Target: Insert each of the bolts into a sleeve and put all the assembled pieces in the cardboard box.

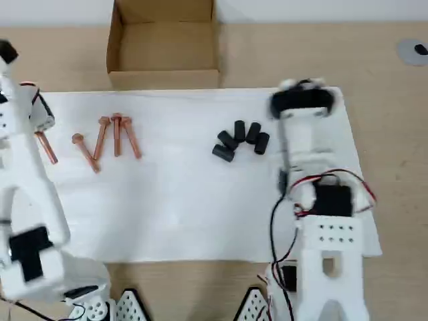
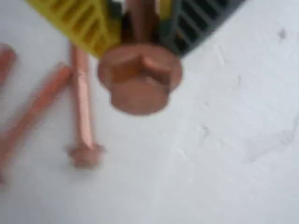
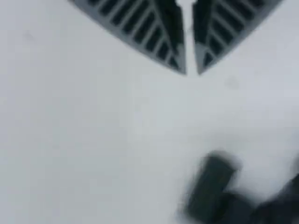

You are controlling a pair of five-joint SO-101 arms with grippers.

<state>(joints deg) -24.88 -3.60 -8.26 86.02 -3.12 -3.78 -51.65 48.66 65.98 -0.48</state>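
One copper bolt [image 2: 140, 79] is being pinched by the left hand [image 2: 140, 25], its shank running up between the fingers [image 2: 79, 23] and its flanged head sticking out past their tips. Five black sleeves [image 1: 241, 140] are lying well away across the white sheet [image 1: 174, 214] from that hand, just beside the right hand [image 3: 190, 70], which is pressing almost together on nothing. Being nearer, the right hand is probably the one to line a sleeve's bore along the bolt's long axis.
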